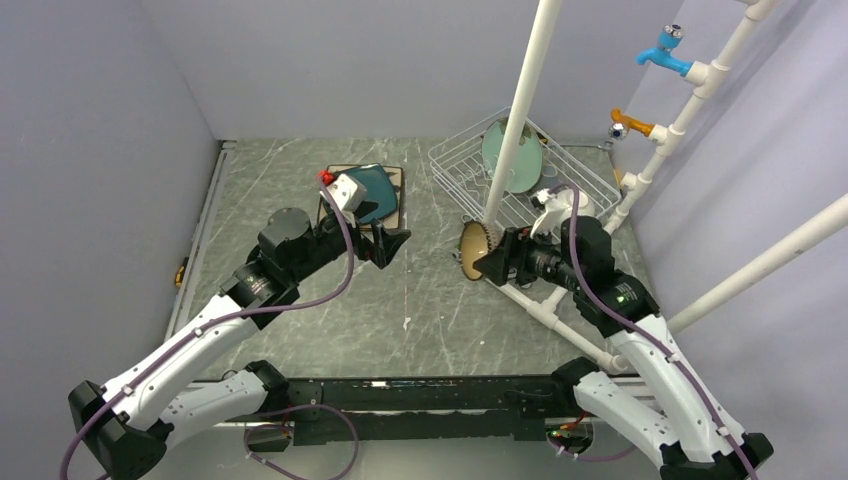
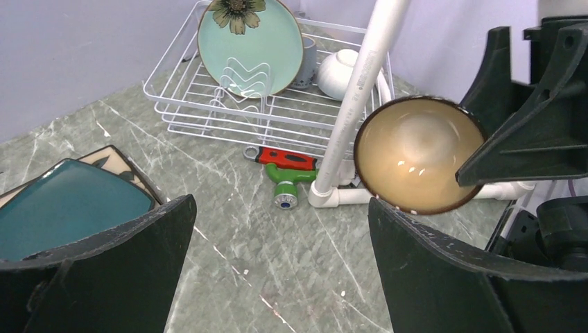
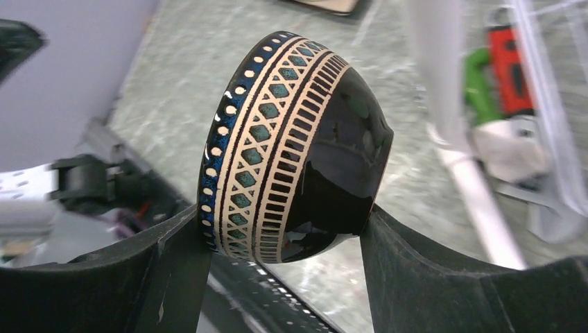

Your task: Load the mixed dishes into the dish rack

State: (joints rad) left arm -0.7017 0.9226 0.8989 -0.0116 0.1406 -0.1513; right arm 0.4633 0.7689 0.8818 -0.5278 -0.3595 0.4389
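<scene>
My right gripper [image 3: 281, 215] is shut on the brown glazed bowl [image 3: 291, 146], held on its side above the table, just left of the dish rack [image 1: 585, 175]. The bowl's tan inside [image 2: 416, 156] faces my left gripper [image 2: 281, 205], which stands open and empty over bare table. In the rack a mint-green round plate [image 2: 249, 45] stands upright, with a small grey-white mug [image 2: 308, 62] and a white bowl [image 2: 340, 73] behind it. A teal square plate [image 1: 372, 190] lies on the cream square plate [image 2: 121, 163] at the back, beside my left gripper [image 1: 390, 243].
A white pipe frame [image 1: 520, 110] rises in front of the rack, with its foot pipe [image 1: 545, 310] lying on the table under my right arm. A small red and green item [image 2: 284, 170] lies by the pipe's base. Grey walls enclose the table.
</scene>
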